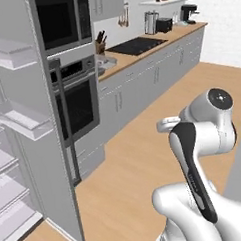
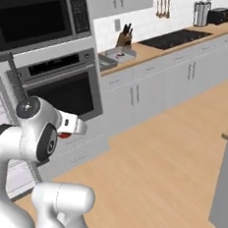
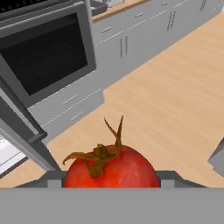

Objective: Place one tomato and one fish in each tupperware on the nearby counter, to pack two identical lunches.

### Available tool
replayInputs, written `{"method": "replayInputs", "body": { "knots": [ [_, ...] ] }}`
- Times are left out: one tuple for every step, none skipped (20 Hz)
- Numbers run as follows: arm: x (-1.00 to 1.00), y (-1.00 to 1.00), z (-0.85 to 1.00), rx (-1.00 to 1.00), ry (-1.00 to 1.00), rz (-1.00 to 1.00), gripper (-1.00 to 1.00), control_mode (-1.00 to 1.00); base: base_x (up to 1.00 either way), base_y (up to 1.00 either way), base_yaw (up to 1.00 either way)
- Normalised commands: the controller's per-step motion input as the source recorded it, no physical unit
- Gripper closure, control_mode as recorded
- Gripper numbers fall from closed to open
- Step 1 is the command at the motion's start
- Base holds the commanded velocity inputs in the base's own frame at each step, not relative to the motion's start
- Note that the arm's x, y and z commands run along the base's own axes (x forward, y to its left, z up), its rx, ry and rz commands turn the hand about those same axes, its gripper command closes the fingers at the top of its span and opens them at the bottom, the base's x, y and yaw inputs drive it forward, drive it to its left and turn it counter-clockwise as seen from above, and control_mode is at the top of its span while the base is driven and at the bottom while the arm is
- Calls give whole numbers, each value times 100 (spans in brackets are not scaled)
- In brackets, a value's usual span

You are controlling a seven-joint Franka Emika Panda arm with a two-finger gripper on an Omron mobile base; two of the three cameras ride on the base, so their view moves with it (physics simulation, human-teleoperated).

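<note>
While held aloft, tomato (image 3: 111, 168) sits between gripper (image 3: 111, 177) jaws, grasped | oven (image 3: 48, 52) at 11 o'clock | wooden floor (image 3: 175, 87) at 2 o'clock.

The glossy red tomato with its curled brownish stem (image 3: 111, 168) is cut off along its lower half, below the black-glass oven door (image 3: 46, 59). The tool's finger tips (image 3: 171, 177) barely rise beside the tomato, so any contact stays hidden. In the right base view, only a red sliver shows behind the white arm.
</note>
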Motion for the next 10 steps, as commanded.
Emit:
{"method": "replayInputs", "body": {
  "knots": [
    [0,0,0,0,0,0,100,100,100,-34,0],
    [0,0,0,0,0,0,100,100,100,-54,-7],
    [0,0,0,0,0,0,100,100,100,-75,-11],
    [0,0,0,0,0,0,100,100,100,-100,-10],
    [0,0,0,0,0,0,100,100,100,-100,-8],
    [0,0,0,0,0,0,100,100,100,-100,-5],
    [0,0,0,0,0,0,100,100,100,-85,0],
    [0,0,0,0,0,0,100,100,100,-78,0],
    [0,0,0,0,0,0,100,100,100,-49,0],
    [0,0,0,0,0,0,100,100,100,-24,0]
  ]
}}
